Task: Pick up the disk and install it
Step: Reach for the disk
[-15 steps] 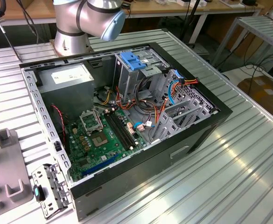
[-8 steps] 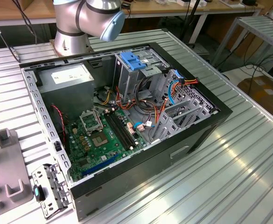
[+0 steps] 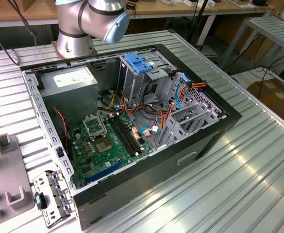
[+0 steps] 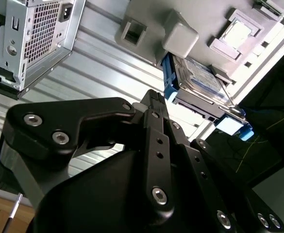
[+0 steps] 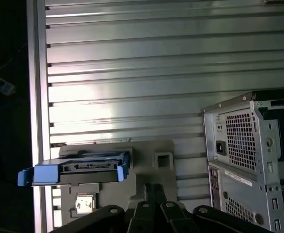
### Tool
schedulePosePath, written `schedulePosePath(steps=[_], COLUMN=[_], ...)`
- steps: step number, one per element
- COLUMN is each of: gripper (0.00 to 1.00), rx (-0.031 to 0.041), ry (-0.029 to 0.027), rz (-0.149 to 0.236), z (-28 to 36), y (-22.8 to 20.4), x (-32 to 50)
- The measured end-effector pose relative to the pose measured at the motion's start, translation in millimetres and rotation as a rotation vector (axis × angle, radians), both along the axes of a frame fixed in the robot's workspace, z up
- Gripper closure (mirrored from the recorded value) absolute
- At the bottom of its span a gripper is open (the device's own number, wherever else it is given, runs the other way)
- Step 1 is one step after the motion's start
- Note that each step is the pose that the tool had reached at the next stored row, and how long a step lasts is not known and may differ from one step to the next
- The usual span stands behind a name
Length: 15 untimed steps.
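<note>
The disk [image 4: 200,80] stands on a grey holder [image 4: 205,19] on the ribbed metal table [image 5: 132,73], near the computer case [image 3: 200,145], with the gripper [image 4: 153,97] poised apart from it.

The gripper's black jointed fingers look pressed together and hold nothing. The flat silver disk, with blue plastic rails on its sides, stands on edge between the holder's moulded blocks, probably so that its upper part stays free for a grasp. In the first wrist view it shows edge-on, a thin slab between blue end tabs. In the exterior view the case lies on its side with the panel off, likely to leave the grey metal drive cage reachable from above.
</note>
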State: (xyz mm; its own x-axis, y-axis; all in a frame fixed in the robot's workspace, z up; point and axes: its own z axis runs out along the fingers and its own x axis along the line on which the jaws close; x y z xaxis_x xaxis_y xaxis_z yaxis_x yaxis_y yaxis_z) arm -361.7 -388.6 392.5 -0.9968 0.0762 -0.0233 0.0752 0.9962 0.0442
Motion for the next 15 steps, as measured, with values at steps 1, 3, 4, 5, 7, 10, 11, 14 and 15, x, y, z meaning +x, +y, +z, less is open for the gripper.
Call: schedulePosePath(steps=[1,3,4,5,7,10,11,14,15], gripper=[0.89,0.89,0.89,0.89,0.89,0.89,0.89,0.89,0.89], rx=[0.0,0.0,0.0001,0.0,0.0,0.0,0.0001,0.0001,0.0001], ry=[0.0,0.0,-0.0001,0.0,0.0,0.0,-0.0002,0.0,0.0002], rz=[0.0,0.0,0.0,0.0,0.0,0.0,0.0,0.0,0.0], z=[0.0,0.0,-0.1,-0.1,-0.2,-0.5,-0.6,-0.9,-1.1], y=[0.3,1.1,1.9,3.1,6.4,8.0,8.2,8.3,8.4], x=[-2.1,-6.2,-10.1,-14.9,-26.1,-43.7,-48.6,-67.2,-77.7])
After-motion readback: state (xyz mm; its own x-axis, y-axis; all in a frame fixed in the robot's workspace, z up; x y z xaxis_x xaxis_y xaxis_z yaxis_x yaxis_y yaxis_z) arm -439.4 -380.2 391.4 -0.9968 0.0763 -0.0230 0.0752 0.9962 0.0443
